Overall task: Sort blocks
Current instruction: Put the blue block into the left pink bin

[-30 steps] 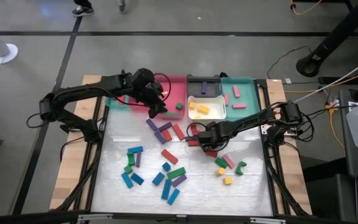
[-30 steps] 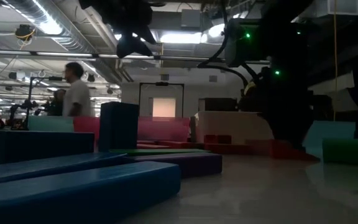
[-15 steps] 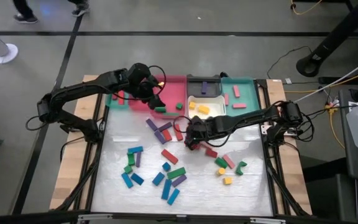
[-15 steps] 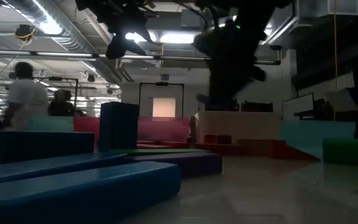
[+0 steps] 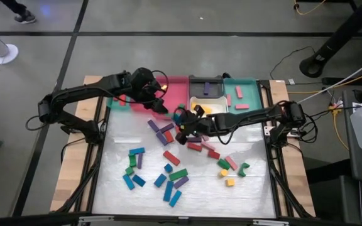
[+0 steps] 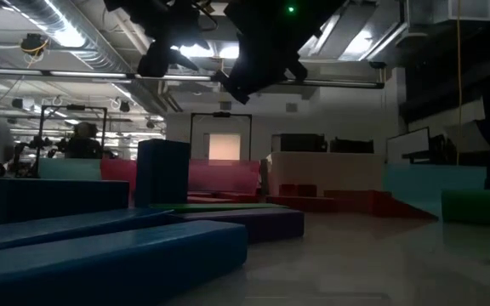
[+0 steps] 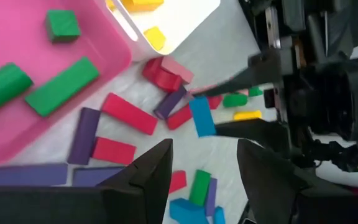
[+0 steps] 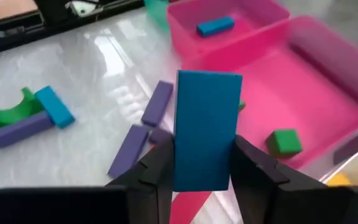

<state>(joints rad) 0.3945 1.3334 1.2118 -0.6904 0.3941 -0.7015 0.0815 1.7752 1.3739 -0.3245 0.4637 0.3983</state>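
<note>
Right gripper (image 8: pixel 201 163) carries a blue block (image 8: pixel 206 127) above the table

Its fingers clamp the block, raised near the pink tray (image 5: pixel 180 88). The left gripper (image 7: pixel 204 171) hangs open, apparently empty, over that tray's near edge; other blocks (image 5: pixel 168 169) lie scattered below.

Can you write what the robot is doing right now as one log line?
right gripper: shut on blue block, raised beside pink tray | left gripper: open, empty, above table
</note>
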